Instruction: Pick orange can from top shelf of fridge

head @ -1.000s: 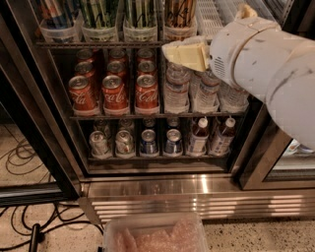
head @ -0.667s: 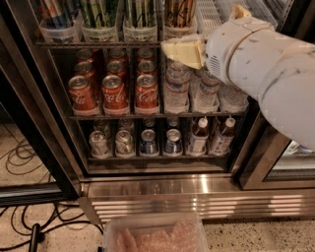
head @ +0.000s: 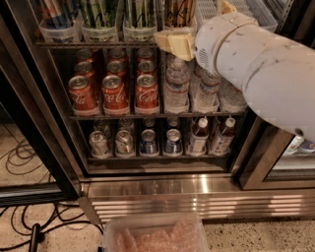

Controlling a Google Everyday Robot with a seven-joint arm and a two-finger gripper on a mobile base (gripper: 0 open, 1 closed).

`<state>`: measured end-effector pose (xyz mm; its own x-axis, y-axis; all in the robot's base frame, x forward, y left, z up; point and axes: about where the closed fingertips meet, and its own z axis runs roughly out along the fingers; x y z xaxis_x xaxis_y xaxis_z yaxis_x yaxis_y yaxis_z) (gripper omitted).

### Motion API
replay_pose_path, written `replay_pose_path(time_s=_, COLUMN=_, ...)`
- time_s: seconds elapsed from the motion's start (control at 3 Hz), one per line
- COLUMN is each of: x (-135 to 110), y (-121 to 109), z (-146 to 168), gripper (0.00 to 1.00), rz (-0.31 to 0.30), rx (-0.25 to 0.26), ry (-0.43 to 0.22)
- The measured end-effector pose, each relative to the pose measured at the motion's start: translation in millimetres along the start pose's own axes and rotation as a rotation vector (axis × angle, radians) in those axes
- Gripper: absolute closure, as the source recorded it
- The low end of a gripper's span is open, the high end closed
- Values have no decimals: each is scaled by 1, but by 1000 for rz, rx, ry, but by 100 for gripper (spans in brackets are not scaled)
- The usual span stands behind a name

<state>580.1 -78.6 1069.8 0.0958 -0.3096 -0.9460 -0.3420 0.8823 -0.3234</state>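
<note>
**Fridge open, orange can not yet taken**

Speckled stone floor ran along the foot of the scene, with black cables (head: 22,157) looped at the left and a clear plastic tub (head: 152,235) of something pinkish at the bottom edge. Above it stood the large display fridge (head: 162,191) with black door frames and a ribbed stainless-steel base.

We judged the task to be at the reach. The white, rounded robot arm (head: 266,64) came in from the right. Its tan-coloured gripper (head: 173,43) hovered at the front edge of the dark wire top shelf (head: 98,45), which was lined with translucent white bins. The approach looked nearly made. The grasp, the lift and the withdrawal were all left to do.

The tall, slim orange can (head: 178,11) with dark script lettering stood upright in its bin on that shelf, to the right of the green-striped tall cans (head: 101,12). It rose directly above the gripper in our view, very near it. Only its lower body showed, the top being cut off by the picture's edge.

We could not tell whether the gripper touched the bin or the can. The gripper was well open, and nothing was visibly held. On the rack below, the short red cola cans (head: 114,93) and clear water bottles (head: 176,87) stood undisturbed.
</note>
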Motion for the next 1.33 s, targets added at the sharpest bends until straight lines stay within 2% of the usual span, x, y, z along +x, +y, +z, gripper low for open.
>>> replay_pose_path(time_s=0.33, x=0, y=-4, z=14, gripper=29, rz=-9, rx=11, ry=-24)
replay_pose_path(time_s=1.0, x=11, y=-24, z=43, gripper=29, rz=-39, rx=88, ry=-39)
replay_pose_path(time_s=1.33, x=5, y=-20, z=62, gripper=30, rz=-37, rx=101, ry=-44)
